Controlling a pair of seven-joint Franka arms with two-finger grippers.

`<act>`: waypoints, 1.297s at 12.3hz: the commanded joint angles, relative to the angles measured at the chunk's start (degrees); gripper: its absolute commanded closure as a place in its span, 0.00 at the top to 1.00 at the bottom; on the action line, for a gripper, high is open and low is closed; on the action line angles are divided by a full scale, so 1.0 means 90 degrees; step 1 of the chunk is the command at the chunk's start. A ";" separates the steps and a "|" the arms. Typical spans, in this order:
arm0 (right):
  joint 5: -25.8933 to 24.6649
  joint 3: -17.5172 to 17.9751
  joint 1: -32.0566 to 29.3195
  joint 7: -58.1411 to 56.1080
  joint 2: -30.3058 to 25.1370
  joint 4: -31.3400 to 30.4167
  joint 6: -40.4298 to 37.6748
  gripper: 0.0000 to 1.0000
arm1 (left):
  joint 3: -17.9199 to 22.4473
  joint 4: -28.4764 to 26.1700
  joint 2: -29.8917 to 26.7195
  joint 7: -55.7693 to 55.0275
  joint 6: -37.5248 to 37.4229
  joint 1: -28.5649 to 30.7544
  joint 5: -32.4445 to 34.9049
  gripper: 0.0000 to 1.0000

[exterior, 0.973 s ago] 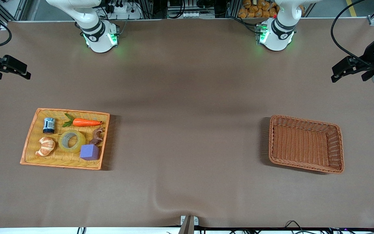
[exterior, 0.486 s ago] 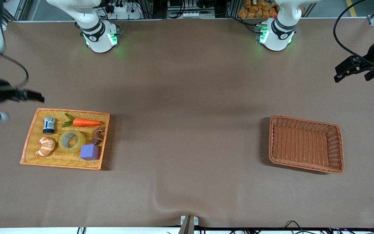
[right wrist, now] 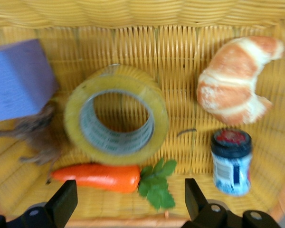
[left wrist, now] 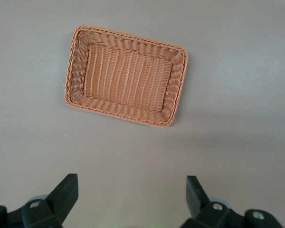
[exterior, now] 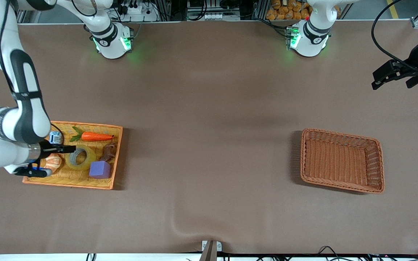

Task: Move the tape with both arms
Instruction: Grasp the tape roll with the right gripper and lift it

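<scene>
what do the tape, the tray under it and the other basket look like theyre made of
The tape: glossy, translucent yellowish plastic film wound on a grey core, likely cardboard. The tray: woven yellow wicker or straw with an orange rim; the weave shows clearly. The basket: brown woven rattan or plastic imitation, with a braided rim.

Partly hidden tray items

The right arm [exterior: 24, 119] covers part of the croissant [exterior: 53, 161] and small jar [exterior: 55, 137] — the jar's label is too small to read.
</scene>
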 commanded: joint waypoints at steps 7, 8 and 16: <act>0.0036 0.0061 -0.0161 -0.0237 0.0346 -0.0464 0.1113 0.16 | 0.0012 0.0092 0.0042 0.0028 -0.0153 0.0020 -0.0127 1.00; 0.0046 0.0061 -0.0171 -0.0236 0.0346 -0.0464 0.1113 0.04 | 0.0012 0.0092 0.0052 0.0018 -0.0153 0.0020 -0.0127 1.00; 0.0261 0.0110 -0.0640 -0.0822 -0.0491 -0.0084 0.0540 0.00 | -0.0066 0.0111 0.0218 -0.0021 -0.0046 -0.0068 -0.0137 1.00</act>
